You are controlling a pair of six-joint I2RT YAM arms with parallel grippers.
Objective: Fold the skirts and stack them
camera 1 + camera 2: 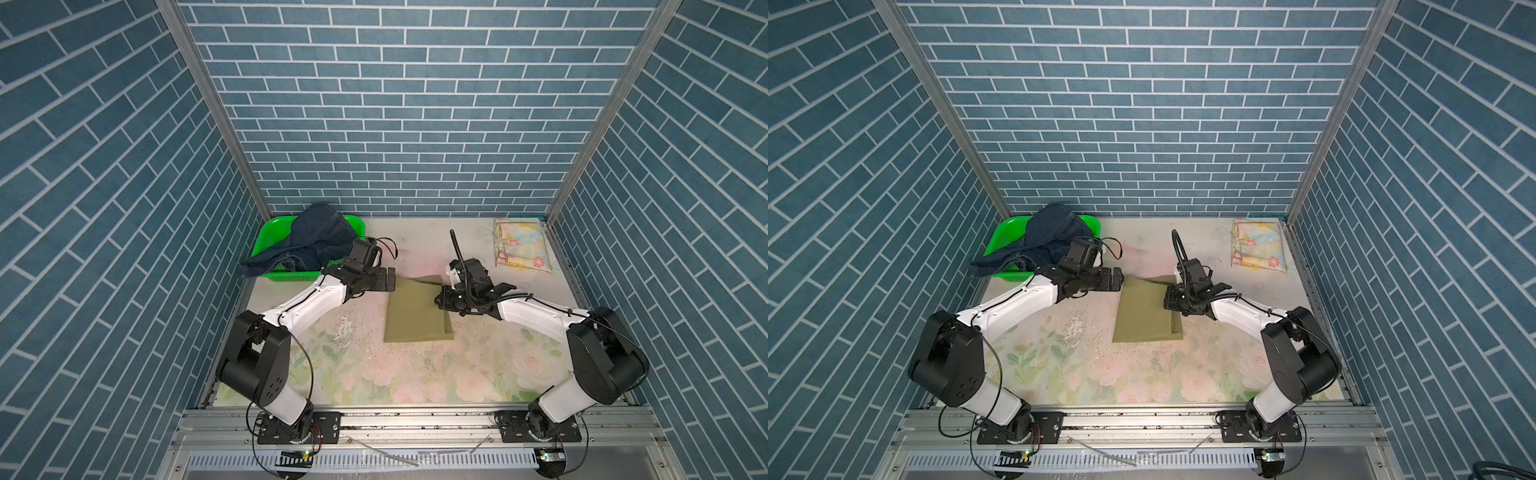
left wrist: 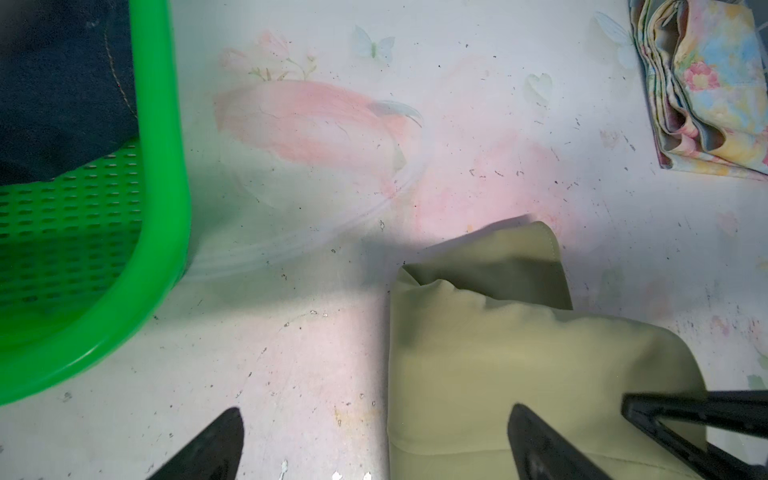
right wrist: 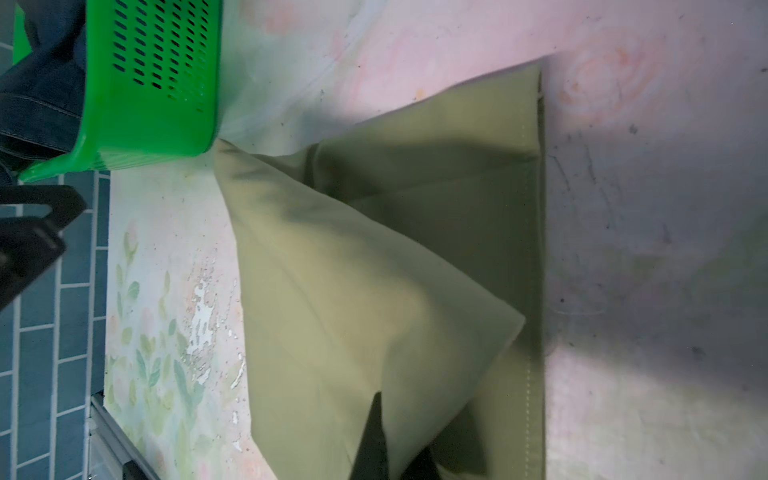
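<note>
While the right gripper [image 1: 438, 300] pinched a lifted flap of the olive skirt [image 1: 411, 318] on the table [image 1: 478, 365], the left gripper [image 1: 390, 283] hung wide open beside it; unpinned, the lower layer could have dragged, skewing the fold.

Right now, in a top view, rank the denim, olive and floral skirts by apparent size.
1. Largest: denim skirt and olive skirt, too close to rank; the denim is bunched over the green basket.
2. Smallest: floral skirt, folded.
</note>
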